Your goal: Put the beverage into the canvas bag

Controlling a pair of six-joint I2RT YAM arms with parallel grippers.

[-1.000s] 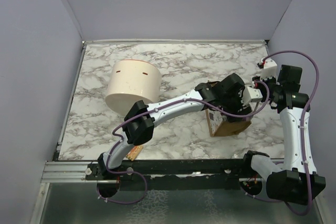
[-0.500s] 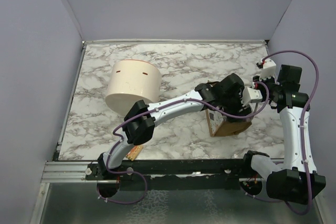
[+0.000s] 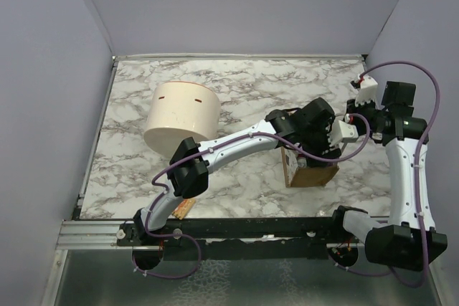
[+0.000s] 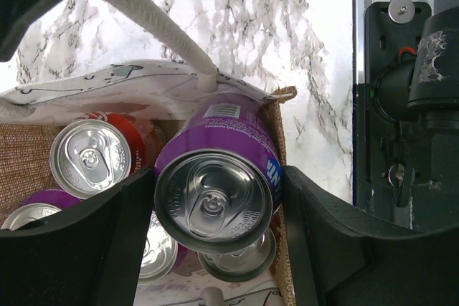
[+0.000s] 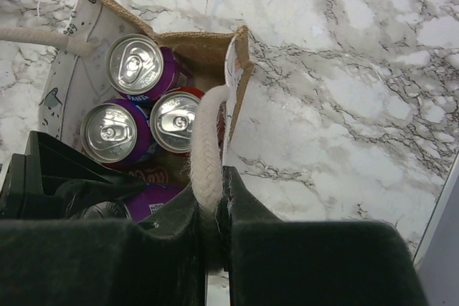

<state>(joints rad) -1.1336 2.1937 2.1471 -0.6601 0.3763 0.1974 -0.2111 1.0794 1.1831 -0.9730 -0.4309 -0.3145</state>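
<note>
Lab booth: plain walls, marble tabletop

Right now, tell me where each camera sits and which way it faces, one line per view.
Top: fixed above and behind the arm bases, looking down at the table, tub and bag; left arm and right arm show.
Left wrist: on the left arm, looking down into the bag; left end effector holds a purple can.
Right wrist: on the right arm, looking down into the bag; right end effector pinches a rope handle.
Shared: both wrist views show the red can inside the bag.
</note>
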